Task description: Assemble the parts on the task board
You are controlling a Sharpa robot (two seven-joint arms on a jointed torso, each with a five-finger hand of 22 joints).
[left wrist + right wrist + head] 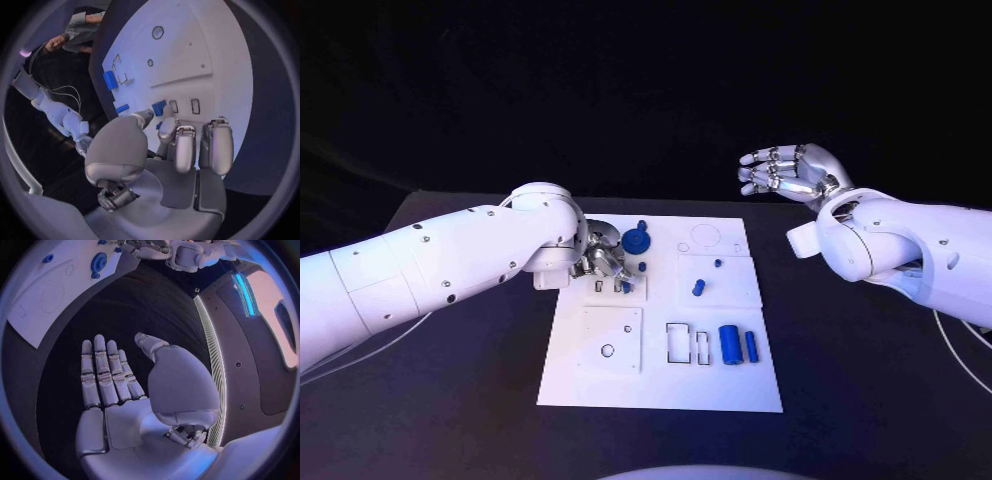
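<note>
— Nearest us, the task board (589,385) sits on the black table (430,400), with two blue cylinders (730,344) lying by the empty slots along its near edge.

— And the left hand (599,257)?

— Low over the board's far-left slots, fingers (185,150) curled, thumb tip against a small blue part (159,107). Whether it's truly pinched, I can't tell.

— The risk?

— I'd guess it tips or skids beside its slot if the fingertips press off-centre.

— The right hand (788,170)?

— Raised off the board, fingers apart, holding nothing. Its wrist view shows the flat, bare palm; the head view shows the blue gear (636,240).
</note>
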